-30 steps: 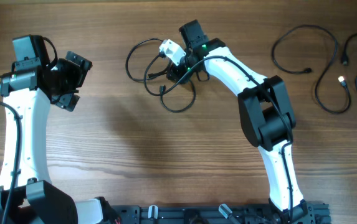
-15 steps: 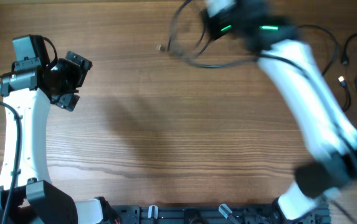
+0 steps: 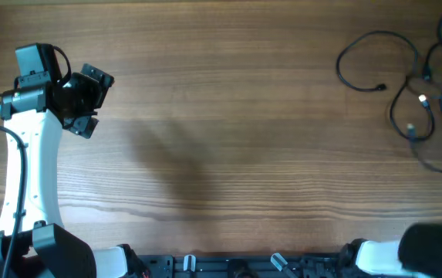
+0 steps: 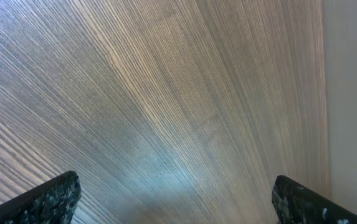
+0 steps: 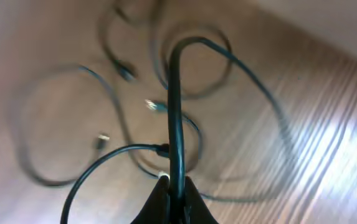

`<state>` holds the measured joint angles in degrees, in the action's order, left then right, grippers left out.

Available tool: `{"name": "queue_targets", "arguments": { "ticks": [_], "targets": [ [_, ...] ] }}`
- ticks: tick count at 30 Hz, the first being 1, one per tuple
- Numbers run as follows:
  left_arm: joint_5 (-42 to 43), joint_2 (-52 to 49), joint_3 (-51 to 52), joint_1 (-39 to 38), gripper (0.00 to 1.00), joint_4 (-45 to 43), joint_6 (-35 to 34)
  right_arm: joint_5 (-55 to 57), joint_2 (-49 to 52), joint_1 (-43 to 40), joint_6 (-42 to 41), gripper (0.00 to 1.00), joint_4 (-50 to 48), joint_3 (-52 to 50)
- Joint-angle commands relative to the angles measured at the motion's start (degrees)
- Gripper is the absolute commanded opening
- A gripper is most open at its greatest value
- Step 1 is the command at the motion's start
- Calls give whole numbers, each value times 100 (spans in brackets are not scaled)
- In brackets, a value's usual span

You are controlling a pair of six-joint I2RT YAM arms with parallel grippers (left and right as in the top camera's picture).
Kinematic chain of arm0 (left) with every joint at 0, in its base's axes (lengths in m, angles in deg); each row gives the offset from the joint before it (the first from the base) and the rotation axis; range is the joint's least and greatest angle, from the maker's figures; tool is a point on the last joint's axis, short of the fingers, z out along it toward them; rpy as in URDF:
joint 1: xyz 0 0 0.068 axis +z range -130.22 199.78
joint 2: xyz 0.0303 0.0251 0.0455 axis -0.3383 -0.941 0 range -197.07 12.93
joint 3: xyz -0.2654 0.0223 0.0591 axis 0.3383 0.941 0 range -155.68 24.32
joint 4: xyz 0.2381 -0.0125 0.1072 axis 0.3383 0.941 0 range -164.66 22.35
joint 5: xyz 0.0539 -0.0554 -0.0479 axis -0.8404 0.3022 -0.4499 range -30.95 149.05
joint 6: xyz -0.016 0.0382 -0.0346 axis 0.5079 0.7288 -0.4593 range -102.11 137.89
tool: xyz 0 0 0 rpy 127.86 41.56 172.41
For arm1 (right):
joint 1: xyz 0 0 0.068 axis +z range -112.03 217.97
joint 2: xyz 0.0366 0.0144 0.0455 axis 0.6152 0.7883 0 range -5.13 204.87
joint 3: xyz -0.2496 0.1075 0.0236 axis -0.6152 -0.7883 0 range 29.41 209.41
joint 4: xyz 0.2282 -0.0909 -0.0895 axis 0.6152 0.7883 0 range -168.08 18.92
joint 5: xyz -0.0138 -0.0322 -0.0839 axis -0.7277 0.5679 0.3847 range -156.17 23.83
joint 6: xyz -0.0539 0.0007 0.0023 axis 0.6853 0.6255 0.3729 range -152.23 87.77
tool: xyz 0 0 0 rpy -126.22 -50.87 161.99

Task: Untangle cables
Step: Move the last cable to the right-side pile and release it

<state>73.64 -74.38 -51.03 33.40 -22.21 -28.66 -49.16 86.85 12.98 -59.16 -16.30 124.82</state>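
Observation:
Several thin black cables (image 3: 406, 85) lie in loose loops at the table's far right in the overhead view, partly blurred. In the right wrist view my right gripper (image 5: 173, 194) is shut on one black cable (image 5: 176, 118), which rises in an arc above the other cables (image 5: 66, 124) lying blurred on the wood below. The right gripper itself is outside the overhead view; only part of its arm (image 3: 433, 251) shows at the bottom right. My left gripper (image 3: 88, 96) is open and empty at the far left, and its wrist view (image 4: 178, 205) shows only bare wood.
The wooden table (image 3: 221, 154) fills the view. A pale wall or edge (image 4: 352, 93) runs along the right of the left wrist view. A black rail (image 3: 267, 266) lies along the front edge.
My right arm swung from the top centre to the far right, carrying the cable tangle with it. The left arm has not moved.

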Motion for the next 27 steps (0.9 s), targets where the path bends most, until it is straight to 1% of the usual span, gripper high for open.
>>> {"name": "queue_targets", "arguments": {
  "ticks": [1,2,5,7,9,10,11,14,16,17,18,20,22,24,27],
  "targets": [
    [-76,90,-79,15,100,-11,116,44,654,-59,-304,40,-492,-313],
    [-76,90,-79,15,100,-11,116,-348,798,-57,-133,100,-743,-313],
    [-76,90,-79,15,100,-11,114,-1965,660,11,798,100,-758,-96],
    [-76,90,-79,15,100,-11,116,-2907,273,160,1462,100,-310,216],
    [-79,90,-79,15,100,-11,114,-4144,-284,509,2468,100,85,525],
    [-76,90,-79,15,100,-11,116,-4579,-632,817,2876,100,289,662],
    [-79,90,-79,15,100,-11,114,-4618,-1086,1235,2997,100,452,715],
    [-76,90,-79,15,100,-11,114,-4625,-2057,1937,2647,100,577,715],
    [-79,90,-79,15,100,-11,114,-4625,-2505,2022,2590,100,651,715],
    [-79,90,-79,15,100,-11,114,-4625,-2691,2022,2435,100,723,715],
    [-79,90,-79,15,100,-11,114,-4612,-2830,2022,2391,100,828,715],
    [-76,90,-79,15,100,-11,116,-4232,-3062,2022,2396,100,1078,715],
    [-79,90,-79,15,100,-11,116,-4369,-3248,2022,2391,100,1161,715],
    [-79,90,-79,15,100,-11,116,-4758,-3353,2024,2396,100,1189,710],
    [-76,90,-79,15,100,-11,114,-4594,-3425,2024,2396,100,975,428]
  ]
}}
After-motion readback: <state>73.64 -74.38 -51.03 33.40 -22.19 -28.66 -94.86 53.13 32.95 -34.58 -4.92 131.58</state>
